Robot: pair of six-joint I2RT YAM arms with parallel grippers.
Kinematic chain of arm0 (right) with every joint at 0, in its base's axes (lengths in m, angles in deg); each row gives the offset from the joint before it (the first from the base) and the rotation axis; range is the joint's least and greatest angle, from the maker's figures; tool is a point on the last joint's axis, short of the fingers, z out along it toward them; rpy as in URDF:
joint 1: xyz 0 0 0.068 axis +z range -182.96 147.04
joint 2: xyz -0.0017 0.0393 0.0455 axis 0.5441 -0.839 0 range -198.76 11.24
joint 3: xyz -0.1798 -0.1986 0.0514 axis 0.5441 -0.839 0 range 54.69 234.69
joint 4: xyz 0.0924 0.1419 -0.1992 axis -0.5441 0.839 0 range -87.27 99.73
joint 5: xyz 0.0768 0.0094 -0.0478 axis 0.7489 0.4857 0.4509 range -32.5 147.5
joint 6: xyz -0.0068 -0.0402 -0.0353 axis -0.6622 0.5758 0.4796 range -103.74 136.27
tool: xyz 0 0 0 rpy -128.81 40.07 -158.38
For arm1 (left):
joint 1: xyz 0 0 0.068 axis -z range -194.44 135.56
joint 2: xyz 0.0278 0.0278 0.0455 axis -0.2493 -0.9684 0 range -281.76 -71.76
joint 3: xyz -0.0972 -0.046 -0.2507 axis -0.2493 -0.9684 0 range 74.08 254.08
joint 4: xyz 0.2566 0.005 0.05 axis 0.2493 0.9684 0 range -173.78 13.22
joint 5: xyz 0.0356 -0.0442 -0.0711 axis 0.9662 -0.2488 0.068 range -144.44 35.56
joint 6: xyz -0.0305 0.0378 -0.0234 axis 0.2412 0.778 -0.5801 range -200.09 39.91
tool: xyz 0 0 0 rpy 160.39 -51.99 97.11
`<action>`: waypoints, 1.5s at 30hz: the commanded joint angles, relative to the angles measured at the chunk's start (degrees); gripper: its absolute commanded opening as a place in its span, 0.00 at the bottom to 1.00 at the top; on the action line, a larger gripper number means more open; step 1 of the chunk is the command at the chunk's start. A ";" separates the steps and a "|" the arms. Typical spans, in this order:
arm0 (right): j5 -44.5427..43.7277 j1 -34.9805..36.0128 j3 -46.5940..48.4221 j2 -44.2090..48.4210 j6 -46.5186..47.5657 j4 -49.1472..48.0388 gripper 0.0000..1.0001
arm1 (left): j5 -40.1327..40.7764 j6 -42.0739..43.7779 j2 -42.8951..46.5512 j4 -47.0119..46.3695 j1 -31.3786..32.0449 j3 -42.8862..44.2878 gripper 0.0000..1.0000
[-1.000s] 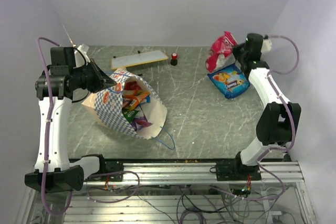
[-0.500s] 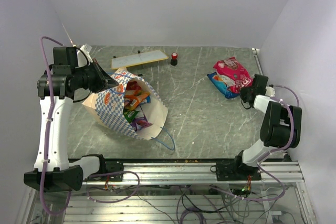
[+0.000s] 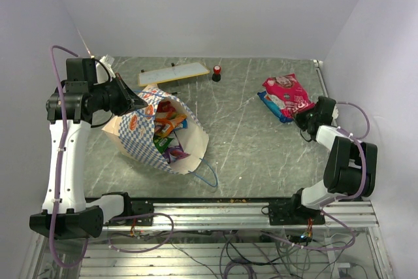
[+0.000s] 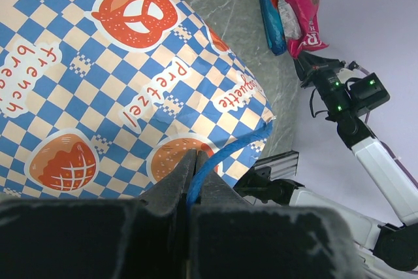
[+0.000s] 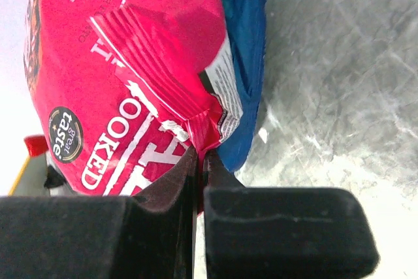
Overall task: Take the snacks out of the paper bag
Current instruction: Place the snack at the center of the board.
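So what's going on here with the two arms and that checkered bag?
The left gripper is shut on the blue cord handle of the checkered paper bag, which lies on its side with its mouth open. The right gripper pinches a corner of a magenta packet, which lies partly over a blue packet on the right of the table. Several more packets are inside the bag.

Bright even light, soft shadows, blurred jaws
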State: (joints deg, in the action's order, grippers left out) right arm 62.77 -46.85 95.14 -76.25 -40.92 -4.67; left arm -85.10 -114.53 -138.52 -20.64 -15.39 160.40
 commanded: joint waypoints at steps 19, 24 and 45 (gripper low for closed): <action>-2.08 -2.60 2.06 -1.21 14.26 5.78 0.18 | -0.02 1.20 -0.91 -0.76 0.34 0.69 0.07; -8.33 -3.41 5.04 0.94 17.82 12.88 0.26 | 0.02 0.81 -1.09 -1.15 0.34 0.73 0.07; 8.59 3.82 15.78 8.84 23.34 19.43 0.52 | 1.18 -0.66 2.60 0.32 0.34 -0.31 0.07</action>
State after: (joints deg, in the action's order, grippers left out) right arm 64.09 -48.25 108.63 -69.36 -19.68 14.67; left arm -84.62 -114.62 -137.38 -20.51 -15.35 160.38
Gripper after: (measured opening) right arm 0.509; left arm 0.075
